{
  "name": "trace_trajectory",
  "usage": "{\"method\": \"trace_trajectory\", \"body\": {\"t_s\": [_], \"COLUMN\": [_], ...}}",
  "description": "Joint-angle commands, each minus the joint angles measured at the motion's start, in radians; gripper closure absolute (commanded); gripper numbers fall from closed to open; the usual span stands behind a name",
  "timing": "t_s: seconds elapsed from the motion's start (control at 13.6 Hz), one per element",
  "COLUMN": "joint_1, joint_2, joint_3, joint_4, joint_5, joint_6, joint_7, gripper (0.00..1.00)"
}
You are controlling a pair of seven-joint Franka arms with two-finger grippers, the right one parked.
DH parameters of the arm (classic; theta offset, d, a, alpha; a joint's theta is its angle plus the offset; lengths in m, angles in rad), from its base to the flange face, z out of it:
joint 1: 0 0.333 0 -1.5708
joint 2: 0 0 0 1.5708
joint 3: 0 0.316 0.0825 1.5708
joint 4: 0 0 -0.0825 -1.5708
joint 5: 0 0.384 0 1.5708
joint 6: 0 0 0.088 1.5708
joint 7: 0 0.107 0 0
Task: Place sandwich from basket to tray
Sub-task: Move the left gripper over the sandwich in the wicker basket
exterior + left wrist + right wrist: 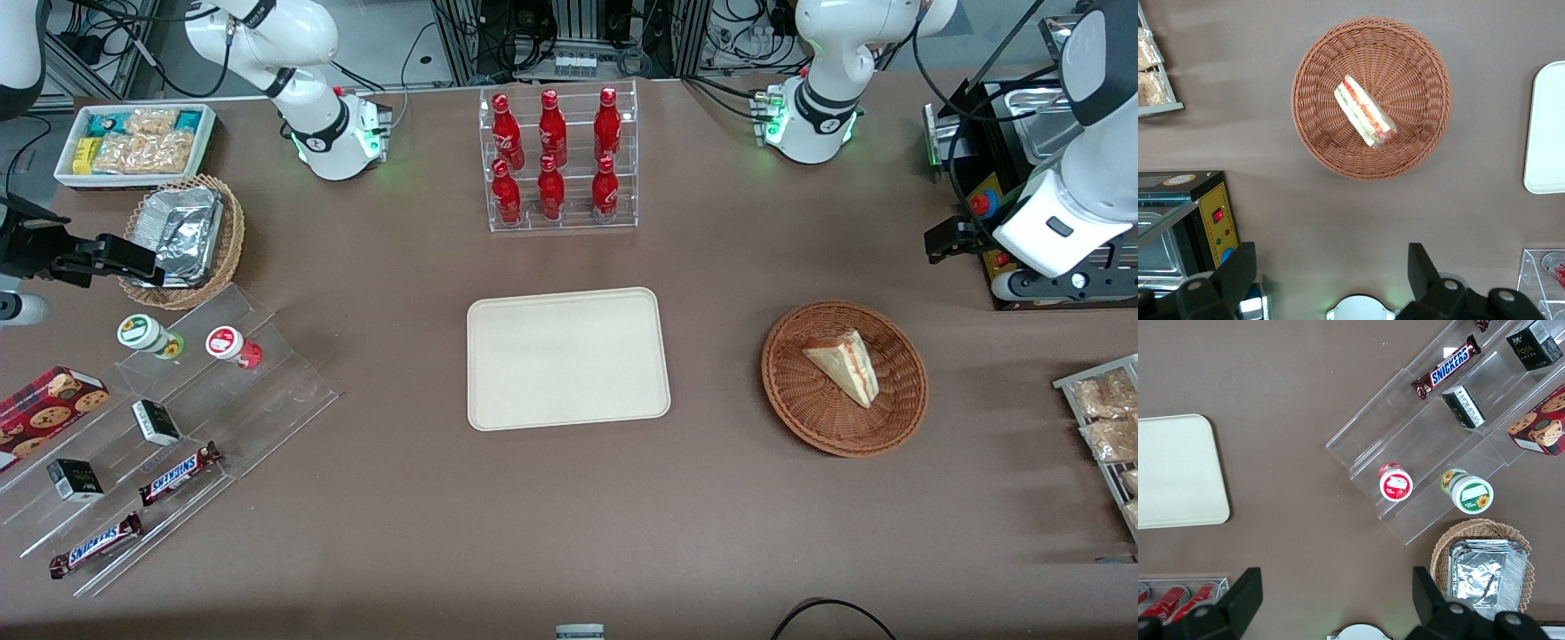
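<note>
The sandwich point(845, 363) point(1363, 111), a pale bread wedge with red and green filling, lies in the round reddish-brown wicker basket point(800, 418) point(1318, 80) toward the working arm's end of the table. The cream tray point(567, 357) point(1548, 127) lies flat at the table's middle, with nothing on it. My left gripper point(944, 240) point(1331, 270) hangs high above the table, farther from the front camera than the basket and off to its side, toward the black appliance. It is open, its fingers point(1238, 270) wide apart with nothing between them.
A black appliance with a red switch point(1022, 142) point(1188, 220) stands right beside the gripper. A wire rack of snack packets point(1107, 418) sits nearer the camera. A clear rack of red bottles point(558, 160) stands above the tray. Toward the parked arm's end lie an acrylic stand point(133, 427), a foil basket point(182, 236) and a snack bin point(133, 142).
</note>
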Motion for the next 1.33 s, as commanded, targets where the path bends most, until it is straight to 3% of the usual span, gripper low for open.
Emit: {"method": "trace_trajectory", "body": {"t_s": [0.0,0.59,1.03,1.25], "joint_1": [-0.018,-0.01,0.014,0.03], "joint_2": [-0.034,0.033,-0.001,0.042], "joint_3": [0.015,0.015,0.021,0.022], "joint_4": [-0.02,-0.073,-0.38,-0.448], "joint_5": [-0.004,-0.007,-0.007,-0.039], "joint_6": [-0.017,0.071,0.366,0.496], "joint_7": [0.002,0.008,-0.006,-0.036], "gripper": [0.0,0.0,0.0,0.0]}}
